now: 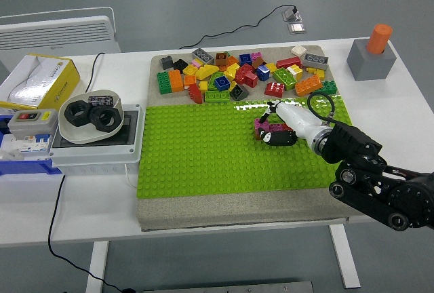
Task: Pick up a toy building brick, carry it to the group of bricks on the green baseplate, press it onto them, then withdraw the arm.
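Observation:
The green baseplate point(203, 157) lies on a grey mat in the middle of the table. On its right part stands a small group of bricks with a magenta brick point(260, 127) showing at its left side. My right hand point(277, 130), white-backed with black fingers point(281, 138), comes in from the lower right and rests on top of this group. Its fingers reach to the bricks and hide only part of them. A pile of loose bricks point(237, 72) in many colours lies on the mat behind the baseplate. The left arm is out of view.
A white box with a bowl of black nuts point(90, 115) stands left of the baseplate, next to a yellow-and-white carton point(37, 79). At the table's far right corner sits a grey block with an orange peg point(373, 52). A cable point(61, 205) hangs over the near edge.

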Robot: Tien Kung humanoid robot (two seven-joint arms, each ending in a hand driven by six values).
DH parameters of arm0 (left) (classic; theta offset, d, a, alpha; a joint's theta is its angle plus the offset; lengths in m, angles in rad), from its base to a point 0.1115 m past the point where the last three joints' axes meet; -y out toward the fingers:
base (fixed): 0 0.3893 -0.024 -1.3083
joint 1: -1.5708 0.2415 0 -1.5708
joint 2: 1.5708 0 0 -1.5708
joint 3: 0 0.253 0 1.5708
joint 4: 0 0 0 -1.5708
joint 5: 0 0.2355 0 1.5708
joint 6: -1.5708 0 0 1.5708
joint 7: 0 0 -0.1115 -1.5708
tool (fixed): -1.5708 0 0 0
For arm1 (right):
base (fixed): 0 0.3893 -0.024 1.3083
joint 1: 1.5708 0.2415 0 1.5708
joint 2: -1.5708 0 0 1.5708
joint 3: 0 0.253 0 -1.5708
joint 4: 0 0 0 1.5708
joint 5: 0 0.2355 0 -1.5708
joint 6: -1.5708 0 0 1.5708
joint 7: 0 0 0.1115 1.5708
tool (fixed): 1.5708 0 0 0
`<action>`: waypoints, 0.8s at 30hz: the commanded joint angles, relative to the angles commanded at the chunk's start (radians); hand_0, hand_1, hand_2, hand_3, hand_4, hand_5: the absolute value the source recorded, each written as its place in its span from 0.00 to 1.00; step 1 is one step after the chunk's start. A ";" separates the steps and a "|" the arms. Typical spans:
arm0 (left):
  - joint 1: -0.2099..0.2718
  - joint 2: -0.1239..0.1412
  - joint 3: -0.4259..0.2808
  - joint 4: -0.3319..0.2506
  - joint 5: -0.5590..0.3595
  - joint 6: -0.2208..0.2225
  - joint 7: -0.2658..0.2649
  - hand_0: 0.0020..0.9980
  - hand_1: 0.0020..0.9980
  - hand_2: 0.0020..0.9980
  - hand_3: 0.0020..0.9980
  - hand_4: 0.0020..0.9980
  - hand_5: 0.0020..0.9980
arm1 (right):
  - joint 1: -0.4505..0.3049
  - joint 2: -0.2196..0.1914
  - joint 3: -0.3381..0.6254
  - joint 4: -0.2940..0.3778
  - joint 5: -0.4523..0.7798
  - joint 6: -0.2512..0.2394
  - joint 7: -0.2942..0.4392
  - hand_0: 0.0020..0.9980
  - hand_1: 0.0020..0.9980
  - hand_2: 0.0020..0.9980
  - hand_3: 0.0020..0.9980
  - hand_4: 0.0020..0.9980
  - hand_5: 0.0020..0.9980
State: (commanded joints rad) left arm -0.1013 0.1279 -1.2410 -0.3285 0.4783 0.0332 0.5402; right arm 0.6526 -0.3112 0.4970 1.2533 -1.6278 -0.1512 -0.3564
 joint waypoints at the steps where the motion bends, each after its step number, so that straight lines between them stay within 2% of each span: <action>1: 0.000 0.000 0.000 0.000 -0.001 0.000 -0.001 0.64 0.59 0.76 0.99 1.00 1.00 | -0.001 -0.001 -0.001 0.000 0.000 0.002 -0.001 1.00 0.92 0.96 0.67 0.55 0.44; 11: 0.001 0.001 0.005 0.001 -0.009 0.000 -0.005 0.64 0.59 0.76 0.99 1.00 1.00 | -0.014 -0.033 -0.003 0.020 -0.008 0.012 -0.007 1.00 0.91 0.96 0.67 0.55 0.42; 24: 0.002 -0.001 0.003 0.000 -0.005 0.001 -0.004 0.63 0.59 0.75 0.99 1.00 1.00 | -0.011 -0.020 -0.023 0.016 -0.024 0.008 -0.003 1.00 0.91 0.96 0.67 0.55 0.42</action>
State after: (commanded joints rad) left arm -0.0993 0.1274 -1.2383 -0.3281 0.4737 0.0342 0.5362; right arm 0.6414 -0.3308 0.4736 1.2691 -1.6521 -0.1437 -0.3593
